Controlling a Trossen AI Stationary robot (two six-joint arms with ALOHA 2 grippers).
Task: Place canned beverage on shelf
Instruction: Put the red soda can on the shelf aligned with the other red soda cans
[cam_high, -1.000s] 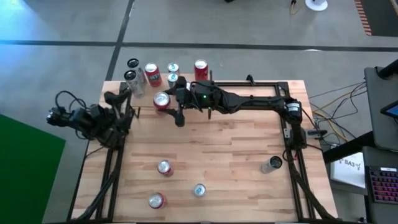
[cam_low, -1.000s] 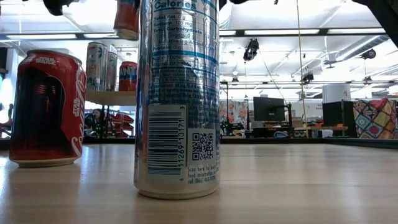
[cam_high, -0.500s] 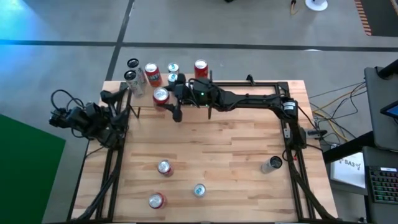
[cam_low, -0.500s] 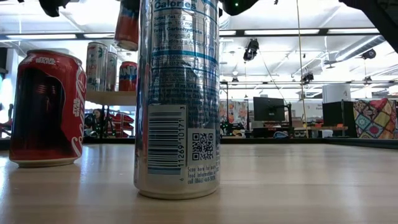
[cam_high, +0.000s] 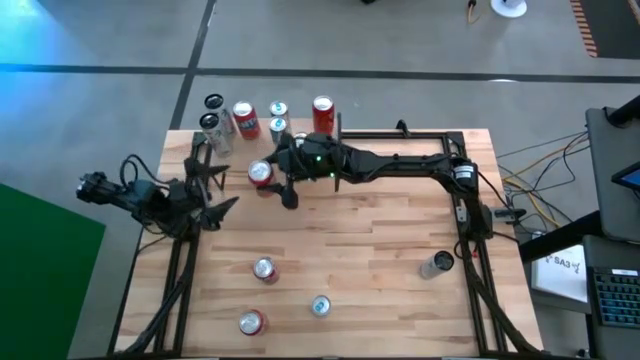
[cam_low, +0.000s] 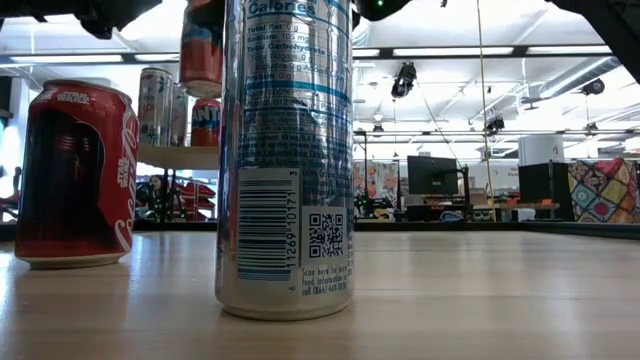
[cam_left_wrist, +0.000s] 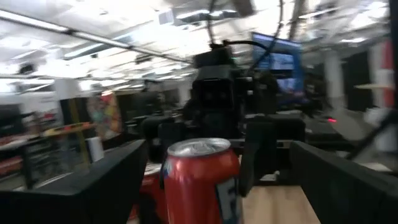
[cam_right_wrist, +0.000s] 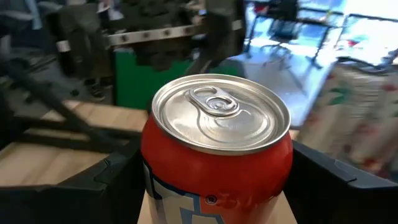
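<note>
My right gripper reaches in from the table's right and is shut on a red canned beverage, which hangs high in the low view. It is just on the near side of the shelf, a light wooden board at the far left. Several cans stand on their bases on the shelf. My left gripper is open at the table's left edge and points at the held can. That can shows between its fingers from a distance, untouched. My right gripper pinches the red can's side wall between its two fingers, below the rim. The fingers lie level and come from the table's right. The can is upright, top up, and lifted clear of the table and shelf.
Three upright cans stand near the table's front, and a dark can stands at the right. In the low view a silver can and a red one fill the foreground. Bare wood lies mid-table.
My right gripper has sunk with the red can, which stays upright and has come lower toward the shelf board's level. My left gripper has tipped downward and turned, so its spread fingers now point toward the held can.
</note>
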